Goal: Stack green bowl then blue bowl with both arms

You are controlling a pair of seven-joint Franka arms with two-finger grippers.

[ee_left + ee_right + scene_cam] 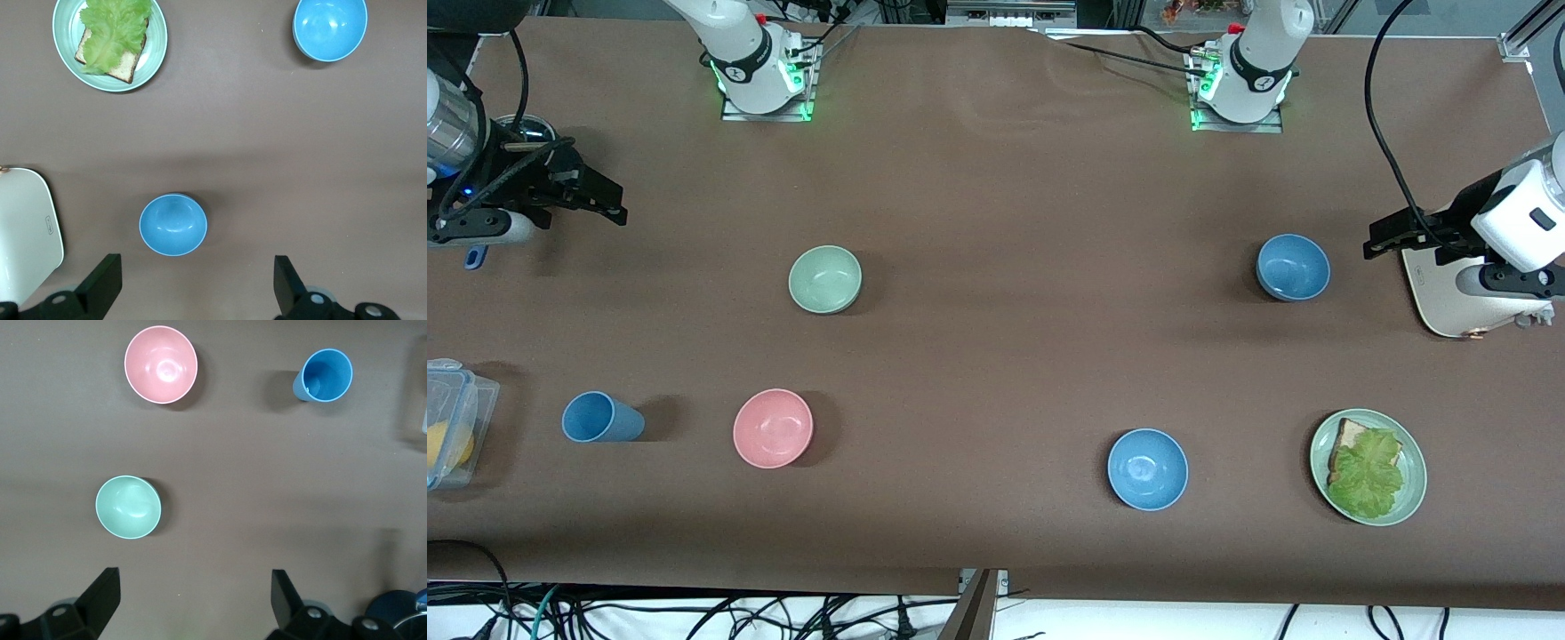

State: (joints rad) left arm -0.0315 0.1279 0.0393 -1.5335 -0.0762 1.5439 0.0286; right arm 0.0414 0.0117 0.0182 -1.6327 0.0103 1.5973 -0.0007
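Front view: green bowl (825,280) and blue bowl (1293,267) sit well apart, untouched. Left wrist view: left gripper (193,287) hangs spread above the blue bowl, likely lining up. Right wrist view: right gripper (193,603) hangs spread near the green bowl.

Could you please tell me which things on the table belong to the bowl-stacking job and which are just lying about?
Job:
- green bowl
- duller blue bowl, farther from the front camera

Lying about:
- brighter blue bowl
- pink bowl
- blue cup
- plate with bread and lettuce
- white board
- clear box
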